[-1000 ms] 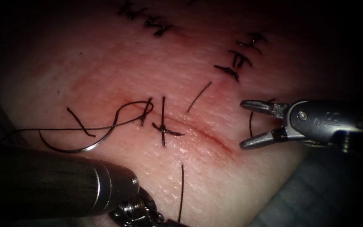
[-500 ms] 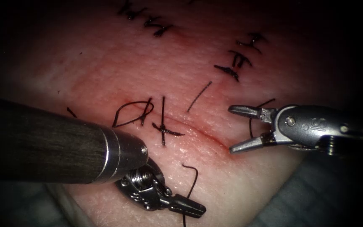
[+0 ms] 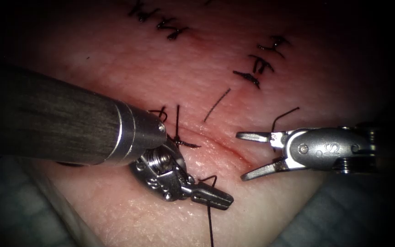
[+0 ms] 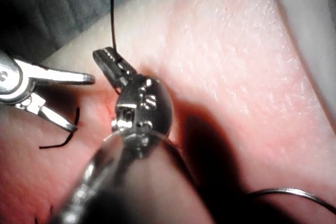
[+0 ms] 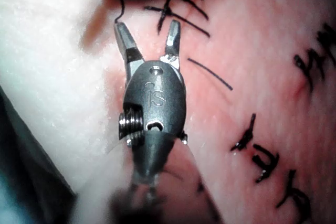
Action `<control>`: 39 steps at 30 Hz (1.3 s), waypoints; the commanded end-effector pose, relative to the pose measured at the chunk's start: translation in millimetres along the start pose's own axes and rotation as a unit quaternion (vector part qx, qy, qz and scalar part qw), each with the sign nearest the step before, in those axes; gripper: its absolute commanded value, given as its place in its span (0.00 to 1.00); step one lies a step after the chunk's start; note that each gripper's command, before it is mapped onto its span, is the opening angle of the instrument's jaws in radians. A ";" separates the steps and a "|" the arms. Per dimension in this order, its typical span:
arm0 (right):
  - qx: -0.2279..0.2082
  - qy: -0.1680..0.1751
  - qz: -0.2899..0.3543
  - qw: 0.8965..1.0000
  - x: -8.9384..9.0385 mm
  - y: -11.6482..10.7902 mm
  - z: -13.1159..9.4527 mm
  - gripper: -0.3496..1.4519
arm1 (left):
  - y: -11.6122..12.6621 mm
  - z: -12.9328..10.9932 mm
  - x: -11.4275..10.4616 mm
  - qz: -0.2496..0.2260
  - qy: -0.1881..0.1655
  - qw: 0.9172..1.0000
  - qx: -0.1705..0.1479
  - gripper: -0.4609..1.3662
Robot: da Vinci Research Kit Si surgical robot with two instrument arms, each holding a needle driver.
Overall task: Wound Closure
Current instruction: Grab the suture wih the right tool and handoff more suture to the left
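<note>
My left tool reaches in over the left side of the cut, jaws shut on the black thread, which runs down toward the tissue's near edge. The same grip shows in the left wrist view, left tool closed on the thread. My right tool hovers over the right end of the cut, open and holding nothing; its spread jaws show in the right wrist view. The curved needle lies loose on the tissue, held by neither tool. A tied stitch crosses the cut.
Older rows of dark stitches sit at the back of the tissue. A loose cut piece of thread lies above the cut, and a short thread end curls up beside the right tool. Grey cloth borders the tissue.
The left tool came up and to the right from the lower edge with the thread in its jaws, its shaft now covering the needle and loop. The right tool moved left and down, staying open.
</note>
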 end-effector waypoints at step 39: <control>0.011 0.018 0.000 1.000 -1.5 -2.0 2.7 0.77 | -0.5 -0.3 -0.3 0.005 0.000 1.000 0.001 0.06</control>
